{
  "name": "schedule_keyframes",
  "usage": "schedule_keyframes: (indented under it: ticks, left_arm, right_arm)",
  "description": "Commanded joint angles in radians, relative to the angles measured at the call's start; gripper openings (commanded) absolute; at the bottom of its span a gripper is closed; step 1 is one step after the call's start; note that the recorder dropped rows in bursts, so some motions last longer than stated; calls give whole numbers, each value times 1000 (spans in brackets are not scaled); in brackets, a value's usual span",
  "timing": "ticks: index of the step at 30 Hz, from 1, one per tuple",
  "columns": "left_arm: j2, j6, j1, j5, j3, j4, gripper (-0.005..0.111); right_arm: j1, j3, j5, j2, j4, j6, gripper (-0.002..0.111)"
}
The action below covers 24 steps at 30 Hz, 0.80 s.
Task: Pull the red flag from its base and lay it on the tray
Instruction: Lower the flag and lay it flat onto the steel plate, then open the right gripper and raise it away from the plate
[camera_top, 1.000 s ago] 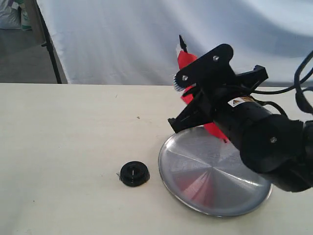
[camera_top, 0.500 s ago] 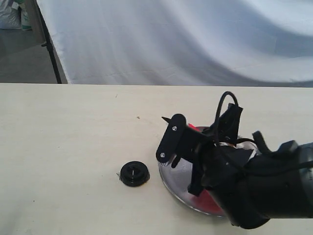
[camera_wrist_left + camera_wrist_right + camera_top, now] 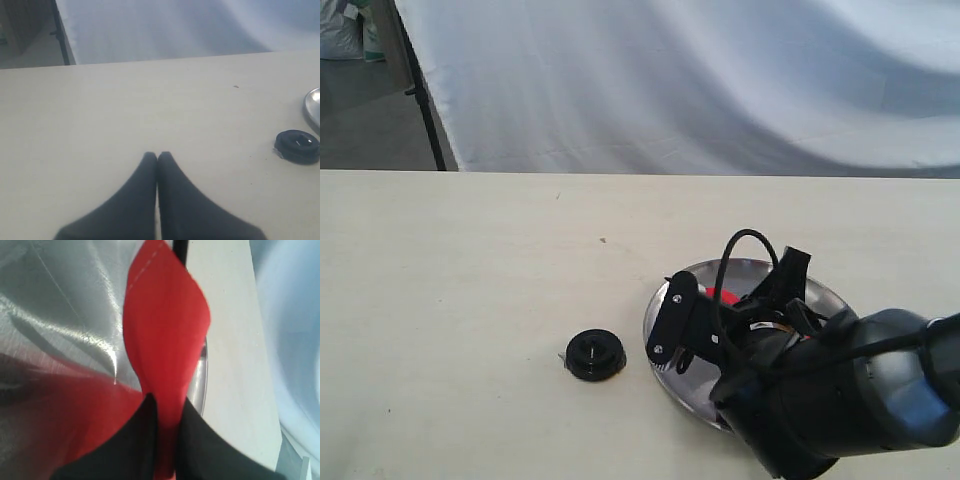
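My right gripper (image 3: 167, 407) pinched tight on red flag (image 3: 165, 330), low over tray (image 3: 60, 305) beneath it. My left gripper (image 3: 157, 157) closed, empty; base (image 3: 297, 146) ahead of it, apart.

Shiny brushed-metal tray (image 3: 60, 305), red cloth flag (image 3: 165, 335), matt black plastic base (image 3: 595, 354)

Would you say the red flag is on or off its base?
Off: the base sits alone while the right gripper holds the red flag over the tray.
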Motion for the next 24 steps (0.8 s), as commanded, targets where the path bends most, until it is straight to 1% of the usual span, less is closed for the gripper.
schedule_keyframes:
  ticks: [1,3,6,7,8,9,11,13,14,17,18,19,20,22,24]
  left_arm:
    - [-4,-2,5,0,3,-8,0]
    - [-4,-2,5,0,3,-8,0]
    - [-4,-2,5,0,3,-8,0]
    - [-4,-2,5,0,3,-8,0]
    - [-4,-2,5,0,3,-8,0]
    - [-4,-2,5,0,3,-8,0]
    - [-4,-2,5,0,3,-8,0]
    - [-4,-2,5,0,3,-8,0]
    - [-4,-2,5,0,3,-8,0]
    - [-4,-2,5,0,3,-8,0]
    - [-4,-2,5,0,3,-8,0]
    - [-4,-2,5,0,3,-8,0]
    - [-4,-2,5,0,3,-8,0]
    - [-4,-2,5,0,3,-8,0]
    - [-4,-2,5,0,3,-8,0]
  right_arm:
    - [3,2,-5,2,5,70,7]
    - [3,2,-5,2,-1,78,21]
    - [3,2,-5,2,-5,81,50]
    - [3,2,-5,2,-10,84,57]
    - [3,2,-11,2,-19,99,61]
    - [3,2,-20,2,-24,119,61]
    - [3,2,-39,2,-31,161,58]
    - [3,2,-47,0,-42,198,53]
    - [3,2,-50,-2,-62,241,46]
    - [24,2,-43,-39,-185,490,16]
    - [48,2,-40,-75,-276,628,1]
    - [59,2,-40,-97,-314,685,0]
    - [89,2,-59,-147,-405,769,0]
    - [132,-2,-64,-228,-491,803,0]
    - [159,-16,-64,-309,-496,808,0]
